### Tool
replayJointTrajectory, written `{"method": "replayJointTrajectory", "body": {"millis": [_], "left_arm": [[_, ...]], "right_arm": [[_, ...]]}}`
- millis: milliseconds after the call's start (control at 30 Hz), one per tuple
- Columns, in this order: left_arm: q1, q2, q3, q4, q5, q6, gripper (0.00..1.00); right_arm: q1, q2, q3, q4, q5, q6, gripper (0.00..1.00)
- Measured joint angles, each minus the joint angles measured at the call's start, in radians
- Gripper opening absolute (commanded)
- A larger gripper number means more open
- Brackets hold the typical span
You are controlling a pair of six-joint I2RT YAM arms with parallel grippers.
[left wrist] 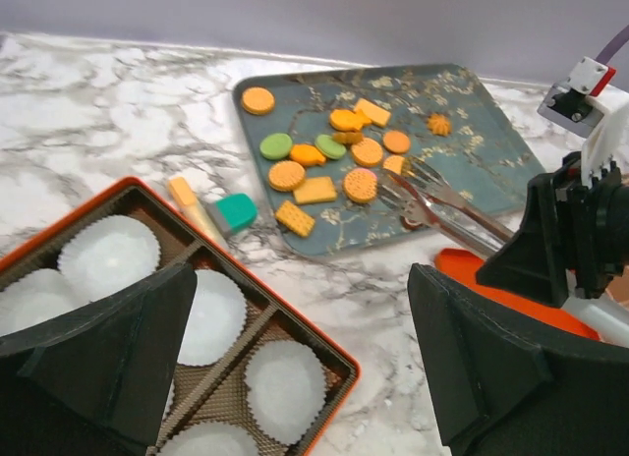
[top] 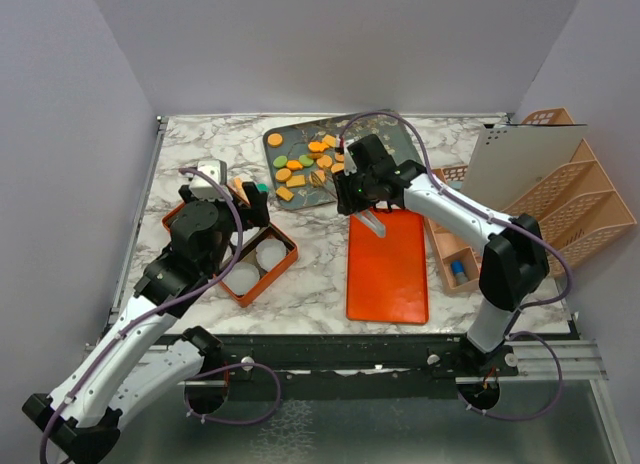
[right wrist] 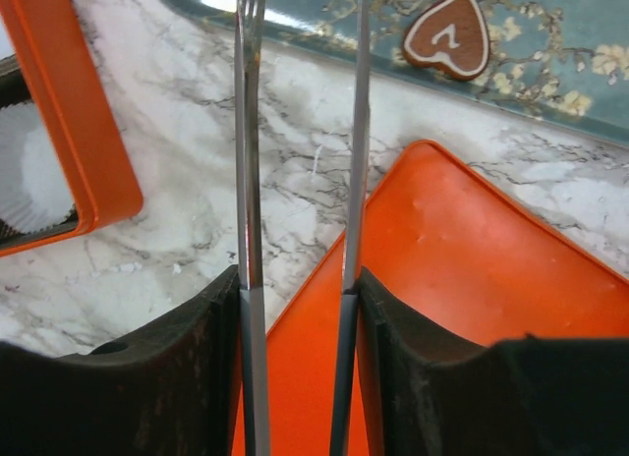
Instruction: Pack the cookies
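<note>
left gripper (left wrist: 303, 309) spread wide, empty, above the orange compartment box (top: 271, 278). small orange and green cookies (left wrist: 286, 175) lie on the blue-grey floral tray (left wrist: 472, 122), straight ahead of the slim metal tongs' (right wrist: 248, 181) tips; right gripper (right wrist: 300, 299), the nearer one, clamps those tongs.

Cookies (top: 305, 162) lie on the tray (top: 397, 134) — right end effector (top: 350, 189) at its near edge.

White arms (top: 140, 339) with black joints, trailing purple cables (top: 385, 113).
</note>
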Motion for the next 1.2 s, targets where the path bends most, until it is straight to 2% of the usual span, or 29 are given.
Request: {"method": "replayJointTrajectory", "body": {"millis": [233,733,1200], "left_arm": [[0.006,-0.061,-0.06,0.018,-0.083,0.09,0.99],[0.045,-0.077,-0.106,0.019,-0.089,0.109,0.99],[0.072,-0.092,-0.11,0.023,-0.087,0.109,0.99]], "right_arm": [[-0.057,0.062,0.042,-0.031,0.003,0.007,0.56],[-0.17,0.169,0.132,-0.062,0.014,0.002,0.59],[-0.175,0.311,0.255,-0.117,0.038,-0.025,0.58]]}}
